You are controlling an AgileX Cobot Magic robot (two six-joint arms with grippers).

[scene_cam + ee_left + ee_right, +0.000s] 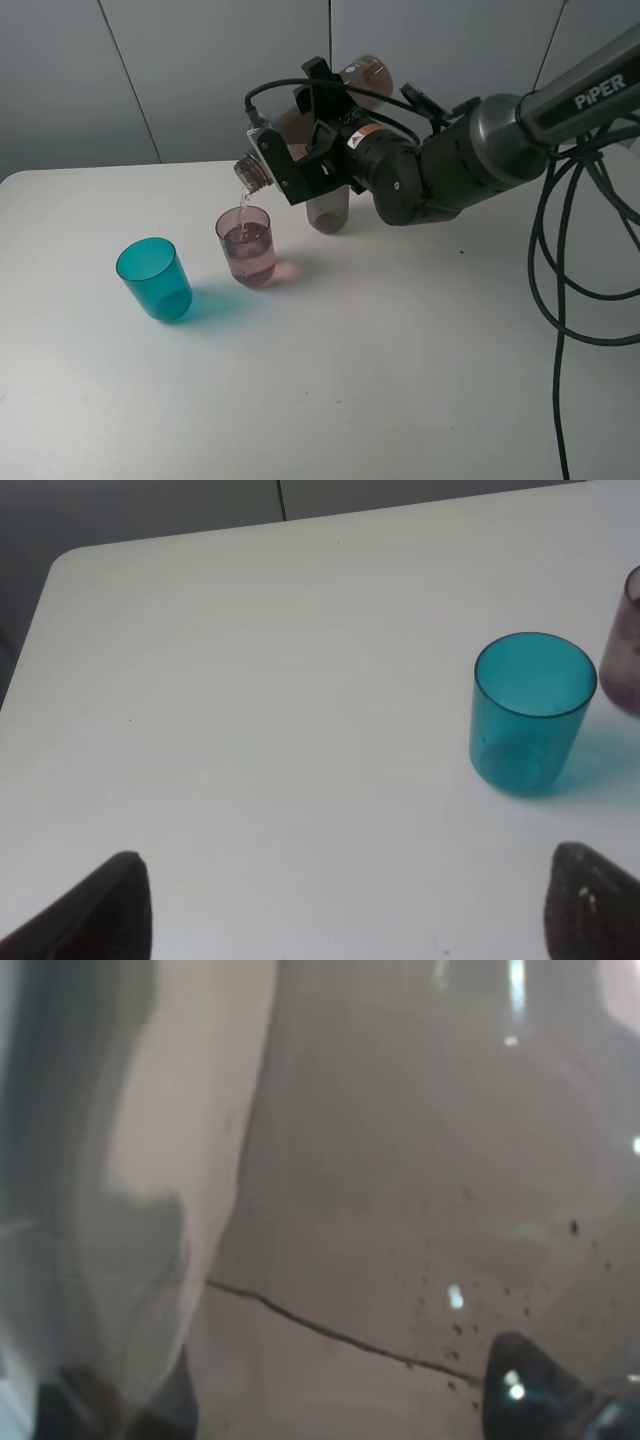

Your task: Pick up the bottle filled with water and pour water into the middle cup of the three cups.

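Here, right arm (450, 165) tilts bottle (257, 172) over middle cup (247, 247).

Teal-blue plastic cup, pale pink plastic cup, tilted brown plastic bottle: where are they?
Teal-blue plastic cup (154, 279): high view, side wall.
Pale pink plastic cup (247, 250): high view, side wall.
Brown plastic bottle (255, 172): high view, threaded neck.
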